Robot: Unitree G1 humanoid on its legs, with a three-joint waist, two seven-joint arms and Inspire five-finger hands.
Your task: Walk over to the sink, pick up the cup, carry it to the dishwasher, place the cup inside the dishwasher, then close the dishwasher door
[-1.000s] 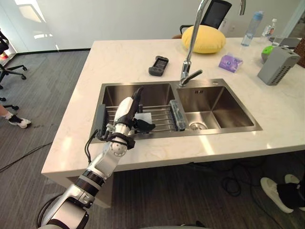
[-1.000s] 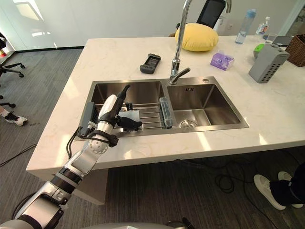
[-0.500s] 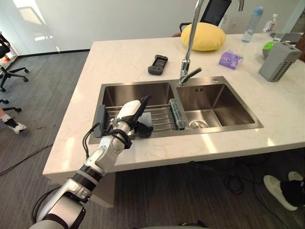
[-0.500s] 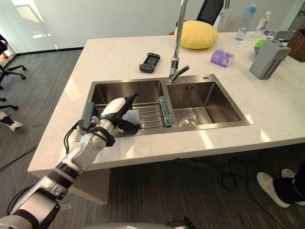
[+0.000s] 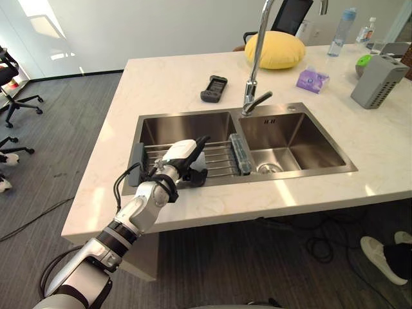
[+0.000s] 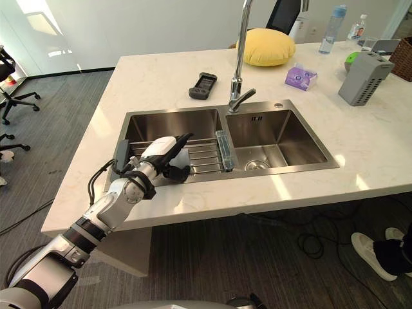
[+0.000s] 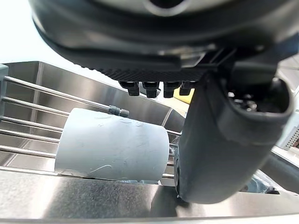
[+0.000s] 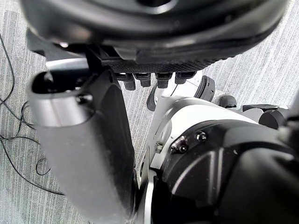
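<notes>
left hand point(image 5: 177, 154) open, fingers point(image 5: 201, 140) straight | grey cup point(image 7: 112, 149) sideways on sink rack point(image 5: 222, 159), under fingers, hand's 3 o'clock

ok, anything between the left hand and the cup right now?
Nothing visible. The cup lies on its side on the wire rack in the left basin; the left hand hovers open right above it, thumb beside it.

No legible text, number or sign found. A small dark mark point(image 5: 269, 120) on the far wall of the right basin of the sink point(image 5: 293, 123) is too small to read. The print on the purple packet point(image 5: 311, 80), far right on the counter point(image 5: 161, 84), and the label on the bottle point(image 5: 341, 33) beyond it are likewise unreadable.
</notes>
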